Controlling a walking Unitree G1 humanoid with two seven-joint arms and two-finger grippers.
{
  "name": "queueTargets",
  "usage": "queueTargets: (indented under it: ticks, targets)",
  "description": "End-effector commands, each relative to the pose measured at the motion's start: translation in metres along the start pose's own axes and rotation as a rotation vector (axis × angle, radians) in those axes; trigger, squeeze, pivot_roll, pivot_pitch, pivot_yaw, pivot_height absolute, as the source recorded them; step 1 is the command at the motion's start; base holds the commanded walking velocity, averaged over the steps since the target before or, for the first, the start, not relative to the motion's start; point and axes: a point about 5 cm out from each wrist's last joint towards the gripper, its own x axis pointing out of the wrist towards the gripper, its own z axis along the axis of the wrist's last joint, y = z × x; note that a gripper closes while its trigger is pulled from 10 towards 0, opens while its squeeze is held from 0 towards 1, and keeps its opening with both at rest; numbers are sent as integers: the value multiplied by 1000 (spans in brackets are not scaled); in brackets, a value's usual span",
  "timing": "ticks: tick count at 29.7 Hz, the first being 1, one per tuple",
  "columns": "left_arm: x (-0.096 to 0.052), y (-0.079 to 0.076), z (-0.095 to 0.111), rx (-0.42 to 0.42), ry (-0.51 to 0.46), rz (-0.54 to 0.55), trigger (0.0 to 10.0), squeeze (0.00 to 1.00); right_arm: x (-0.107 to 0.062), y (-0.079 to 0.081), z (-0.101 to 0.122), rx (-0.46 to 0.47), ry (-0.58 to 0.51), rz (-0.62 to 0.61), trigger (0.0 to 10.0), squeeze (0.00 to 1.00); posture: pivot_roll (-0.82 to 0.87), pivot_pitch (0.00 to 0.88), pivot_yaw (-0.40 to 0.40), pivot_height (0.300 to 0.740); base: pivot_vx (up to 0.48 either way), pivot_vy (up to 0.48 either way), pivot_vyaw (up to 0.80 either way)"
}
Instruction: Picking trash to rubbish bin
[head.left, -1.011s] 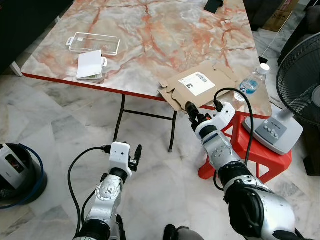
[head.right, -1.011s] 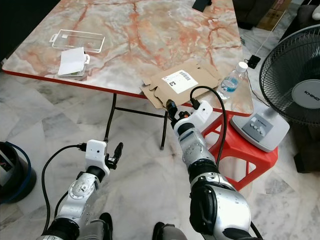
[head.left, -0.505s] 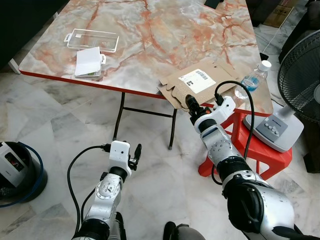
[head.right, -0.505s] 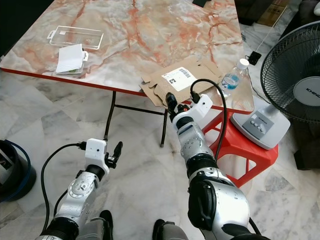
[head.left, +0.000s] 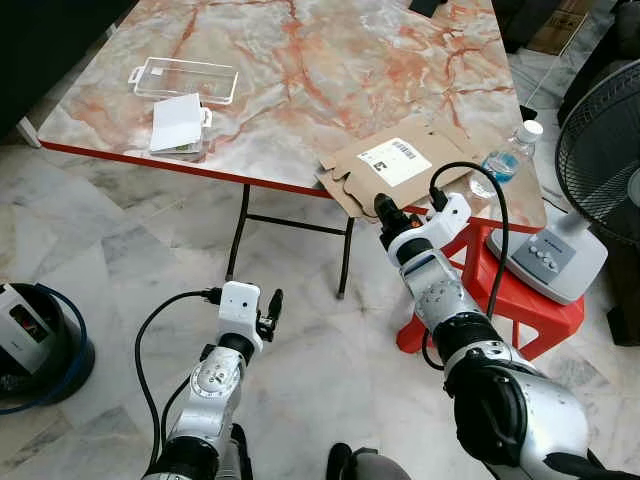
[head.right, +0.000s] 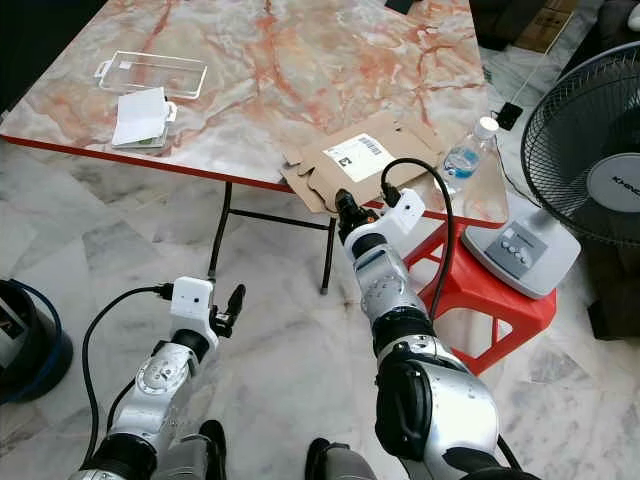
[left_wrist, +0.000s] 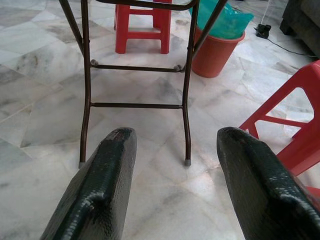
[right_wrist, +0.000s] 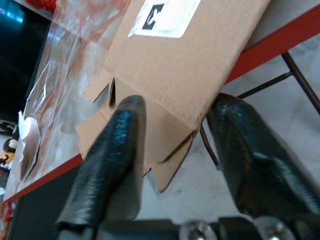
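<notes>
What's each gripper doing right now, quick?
Left gripper: open, holding nothing, low above the floor.
Right gripper: open, fingers straddling the flattened cardboard box at the table edge.

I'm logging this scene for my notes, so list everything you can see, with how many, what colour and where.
Table: one, marbled pink and white top with red edge, dark metal legs.
Flattened cardboard box: one, brown with a white label, on the table's near edge, overhanging it.
Clear plastic tray: one, far left of the tabletop.
White packet: one, just in front of the tray.
Water bottle: one, clear with white cap, right end of the table.
Stools: two, red, one under the table's right end, one beyond the table legs.
Fan: one, black cage on grey base, right.
Rubbish bin: one, red with green liner, beyond the table legs.
Right gripper: open around the cardboard's overhanging edge.
Left gripper: open, low over the floor.
</notes>
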Motion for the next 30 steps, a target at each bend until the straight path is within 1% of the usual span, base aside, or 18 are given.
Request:
queueTargets:
  ticks: [1,5,12,18,19,24,26,30]
  targets:
    - [-1,-5,-4,-4,24,-15,10000,0,0,-1,-4,24,16,-5,0,0,36,246,-136,740,0,0,0]
    - [0,-7,-4,-6,26,-20,10000,0,-1,0,-8,26,34,7,0,0,39,244,-141,740,0,0,0]
    - [3,-13,-3,-10,27,-35,10000,0,-4,-6,-16,47,55,-2,0,0,42,234,-140,740,0,0,0]
    - [7,-14,-1,-12,27,-41,10000,0,-6,-8,-21,56,73,11,0,0,45,218,-137,740,0,0,0]
    - [8,-13,0,-11,26,-42,10000,0,-6,-6,-22,57,81,36,0,0,45,213,-136,740,0,0,0]
    - [11,-12,1,-9,29,-41,10000,0,-6,-2,-26,49,100,80,0,0,46,193,-131,740,0,0,0]
    - [15,-11,3,-7,31,-38,10000,0,-6,3,-31,38,122,127,0,0,50,175,-126,740,0,0,0]
    - [18,-10,5,-7,27,-35,10000,0,-7,6,-37,-4,153,180,0,0,53,161,-122,740,0,0,0]
